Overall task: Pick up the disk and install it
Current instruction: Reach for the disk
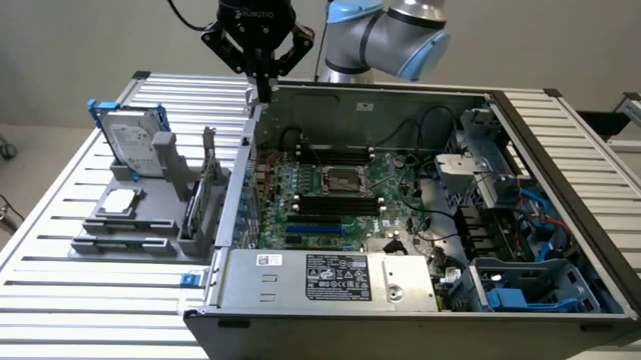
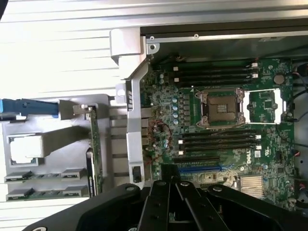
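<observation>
Disk (image 1: 135,141) upright in grey holder (image 1: 140,223); chip (image 1: 118,201) flat in holder recess.

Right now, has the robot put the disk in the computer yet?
Not yet. Done: nothing; the disk stands upright in its grey holder, at the exterior view's left of the open computer case. In hand: nothing; the gripper is shut and empty, hanging above a corner of the case. Left: picking the disk up and installing it.
</observation>
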`<action>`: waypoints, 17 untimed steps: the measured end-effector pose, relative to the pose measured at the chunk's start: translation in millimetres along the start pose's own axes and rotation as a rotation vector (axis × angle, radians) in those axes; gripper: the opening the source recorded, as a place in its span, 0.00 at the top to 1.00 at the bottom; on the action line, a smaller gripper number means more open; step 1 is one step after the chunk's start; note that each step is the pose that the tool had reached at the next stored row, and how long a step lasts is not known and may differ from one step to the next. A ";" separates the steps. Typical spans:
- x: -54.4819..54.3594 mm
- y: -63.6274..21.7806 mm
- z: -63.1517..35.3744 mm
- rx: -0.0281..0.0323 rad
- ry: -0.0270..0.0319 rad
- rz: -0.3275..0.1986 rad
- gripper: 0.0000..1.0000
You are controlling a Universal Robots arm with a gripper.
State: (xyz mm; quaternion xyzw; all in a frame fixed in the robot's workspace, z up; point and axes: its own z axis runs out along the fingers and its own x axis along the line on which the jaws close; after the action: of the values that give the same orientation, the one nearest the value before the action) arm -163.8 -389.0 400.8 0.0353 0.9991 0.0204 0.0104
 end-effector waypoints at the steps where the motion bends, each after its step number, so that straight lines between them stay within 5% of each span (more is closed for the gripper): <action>1: 4.2 0.8 0.1 0.0024 -0.0002 0.000 0.89; 17: 78.9 24.3 2.0 0.0399 -0.0028 -0.001 0.89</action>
State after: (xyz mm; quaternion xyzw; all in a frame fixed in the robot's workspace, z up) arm -240.7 -359.1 398.2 0.0351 0.9993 0.0004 0.0111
